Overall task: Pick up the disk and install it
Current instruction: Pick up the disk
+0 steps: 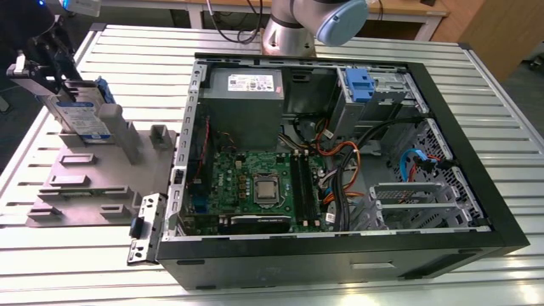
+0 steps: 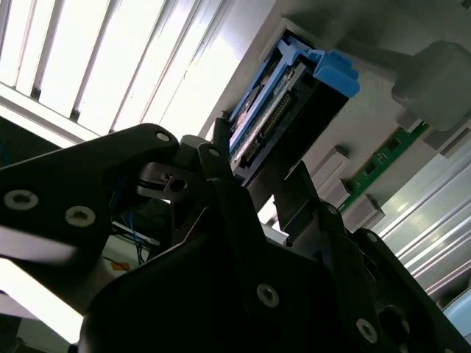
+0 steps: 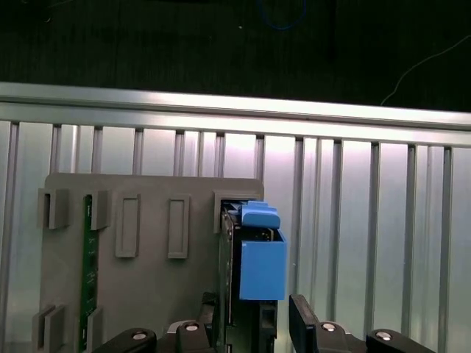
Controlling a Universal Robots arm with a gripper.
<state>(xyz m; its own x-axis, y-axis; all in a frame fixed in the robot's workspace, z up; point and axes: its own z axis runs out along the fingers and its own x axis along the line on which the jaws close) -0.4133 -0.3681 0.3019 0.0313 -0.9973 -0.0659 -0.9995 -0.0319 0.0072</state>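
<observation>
Ribbed aluminium slats form the desk (image 1: 281,35), and an open computer case (image 1: 501,217) lies on its side across the middle of it. Inside the case, a grey power supply (image 1: 242,105) sits at the far end, a green motherboard (image 1: 246,169) with a bare processor (image 1: 265,189) lies nearer, and a bare blue bracket (image 1: 357,83) occupies the drive bay toward the exterior view's right. Just beside the case, on the exterior view's left, lies a grey fixture plate (image 1: 85,185) with raised slots. The disk (image 1: 81,115) stands on edge in a slot at the far corner of that plate, label side facing the near side of the scene, with its blue side rails (image 3: 263,268) along its edges. The end effector (image 3: 254,315) is down over the disk with its jaws spread, one finger on each side of the drive. In the first wrist view a thin gap shows between the blue rail and the finger (image 3: 302,320) next to it, so the disk is straddled but not clamped. A green circuit board (image 3: 88,279) stands in another slot of the plate, well apart from the disk.
</observation>
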